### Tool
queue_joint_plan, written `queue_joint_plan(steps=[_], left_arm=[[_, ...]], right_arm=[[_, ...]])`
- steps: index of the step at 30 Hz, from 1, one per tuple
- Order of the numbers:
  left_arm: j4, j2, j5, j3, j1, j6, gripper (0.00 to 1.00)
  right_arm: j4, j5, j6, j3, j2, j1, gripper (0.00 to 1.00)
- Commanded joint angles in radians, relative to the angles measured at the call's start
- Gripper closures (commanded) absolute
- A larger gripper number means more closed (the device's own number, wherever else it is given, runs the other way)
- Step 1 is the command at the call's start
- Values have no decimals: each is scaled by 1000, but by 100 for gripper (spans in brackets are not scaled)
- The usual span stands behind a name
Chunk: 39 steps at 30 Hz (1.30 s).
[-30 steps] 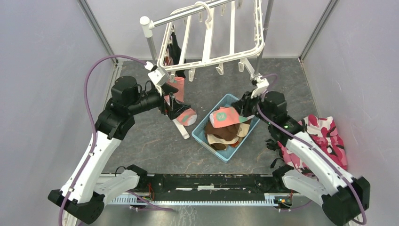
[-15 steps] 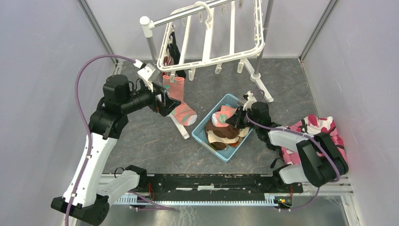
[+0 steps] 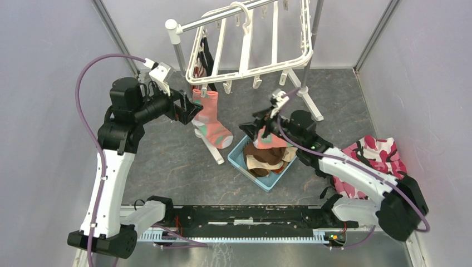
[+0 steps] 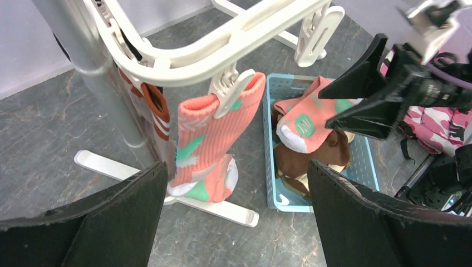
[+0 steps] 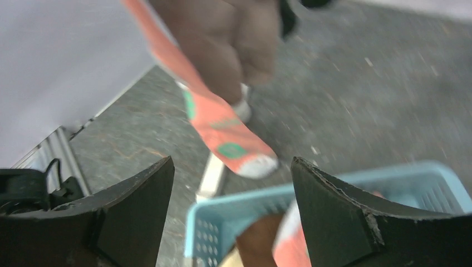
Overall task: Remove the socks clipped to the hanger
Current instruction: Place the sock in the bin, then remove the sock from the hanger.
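One coral sock [image 4: 303,119] has just been let go into the light blue basket [image 3: 236,158], where it is now seen lying on top of the brown socks [image 4: 311,161] already gathered there. Half a second ago the right gripper [image 3: 257,129] was lowered into the basket with that sock. It has since been lifted clear and swung toward the hanger [image 4: 222,47], its jaws spread wide with nothing between them, as is confirmed in the right wrist view. The left gripper [image 3: 189,111] has been drawn back a little and is held fully open and empty, just beside the second coral sock [image 4: 214,133], which is not touched. That sock is pinned by its cuff in a white clip [image 4: 231,92] at the near corner of the frame and hangs down beside the grey pole [image 4: 103,78]. A black sock [image 3: 207,58] is seen clipped further back, and a sock with red and white bands [image 4: 158,108] is clipped close to the pole. It may be judged that one removal has been finished and that at least three socks are left on the hanger, the clipped coral one being nearest to both grippers.
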Motion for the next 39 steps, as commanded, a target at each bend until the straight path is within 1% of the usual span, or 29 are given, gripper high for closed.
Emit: queue_joint_plan(steps=[1, 4, 7, 9, 11, 13, 17, 19, 21, 24, 27, 29, 31, 33, 36, 39], left_arm=[[-101, 62, 56, 105, 45, 53, 0], [-217, 132, 63, 199, 87, 85, 0], [-274, 157, 78, 248, 126, 102, 0], [-275, 148, 122, 241, 148, 101, 0], [-271, 137, 157, 227, 155, 88, 0], [-271, 134, 183, 217, 158, 76, 0], [-253, 122, 227, 176, 160, 66, 0], [-214, 94, 237, 142, 161, 44, 0], [-175, 67, 251, 111, 161, 16, 0], [-122, 32, 267, 70, 161, -22, 0], [-99, 12, 285, 31, 161, -35, 0], [-83, 1, 299, -3, 160, -37, 0], [-62, -10, 315, -43, 161, -39, 0], [-35, -18, 339, -78, 161, -72, 0], [46, -27, 384, -142, 161, -126, 0], [157, -30, 442, -204, 161, -220, 2]], right_arm=[[180, -94, -149, 106, 154, 72, 15], [331, -159, -156, 146, 278, 100, 14], [348, -173, -170, 256, 417, 122, 14], [376, -169, -177, 299, 485, 132, 17], [453, -160, -172, 308, 533, 143, 22], [491, -160, -156, 324, 569, 153, 29], [532, -166, -128, 331, 602, 181, 56], [564, -165, -111, 307, 592, 192, 68], [584, -164, -95, 278, 576, 204, 77], [615, -148, -66, 218, 531, 221, 90], [623, -131, -29, 146, 461, 226, 100], [612, -125, -9, 99, 404, 227, 100], [567, -121, -1, 58, 338, 227, 100], [512, -115, -2, 16, 259, 227, 100], [447, -109, 10, -49, 147, 227, 100], [377, -113, 44, -77, 69, 227, 100]])
